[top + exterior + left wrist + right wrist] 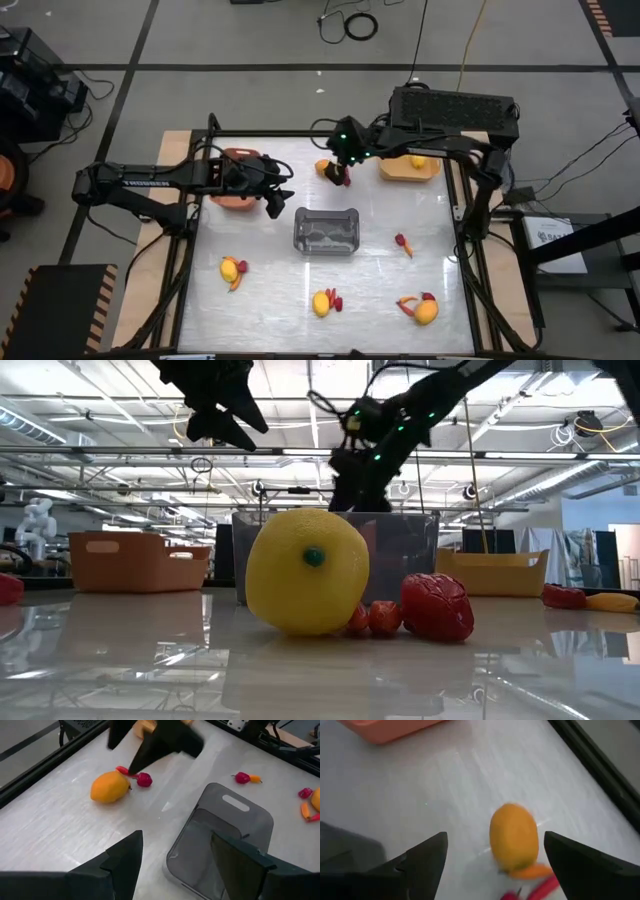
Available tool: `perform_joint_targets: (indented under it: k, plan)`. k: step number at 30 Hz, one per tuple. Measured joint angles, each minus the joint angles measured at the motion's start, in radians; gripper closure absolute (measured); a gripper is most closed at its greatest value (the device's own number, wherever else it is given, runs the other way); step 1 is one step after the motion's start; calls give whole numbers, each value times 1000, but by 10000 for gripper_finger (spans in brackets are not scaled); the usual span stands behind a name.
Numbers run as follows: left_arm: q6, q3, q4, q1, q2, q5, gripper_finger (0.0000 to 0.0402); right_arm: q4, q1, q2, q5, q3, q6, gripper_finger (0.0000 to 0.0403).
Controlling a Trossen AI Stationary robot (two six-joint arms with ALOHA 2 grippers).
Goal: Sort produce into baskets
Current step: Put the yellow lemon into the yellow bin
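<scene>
Right gripper (pixel 343 172) spread wide, hovering over a yellow-orange fruit (pixel 514 836) near the yellow basket (pixel 408 170). Left gripper (pixel 279 203) released, empty, between terracotta basket (pixel 236 199) and grey basket (pixel 326 232). "TROSSEN" barely legible on left arm (pixel 140 181).

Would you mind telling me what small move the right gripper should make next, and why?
Probably straight down. The right gripper hangs open above the yellow fruit, which lies on the table between its fingers with a carrot stick touching it. Lowering would bring the fingers level with the fruit.

Table (pixel 260 300): three baskets (pixel 326 231), scattered produce (pixel 232 269).
</scene>
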Motion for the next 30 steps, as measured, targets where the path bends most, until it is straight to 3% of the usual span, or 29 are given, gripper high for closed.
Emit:
perform_joint_targets:
  k: [7,15,23,30]
  plan:
    - [-4,0,-23,0,0,0,164,-27,0,117,34,94,-75,58]
    - [-5,0,-22,0,0,-5,164,-36,1,200,126,96,-134,57]
    - [-5,0,-22,0,0,-15,164,-32,1,247,135,96,-137,58]
    - [-7,0,-22,0,0,-18,164,-33,2,252,135,96,-136,95]
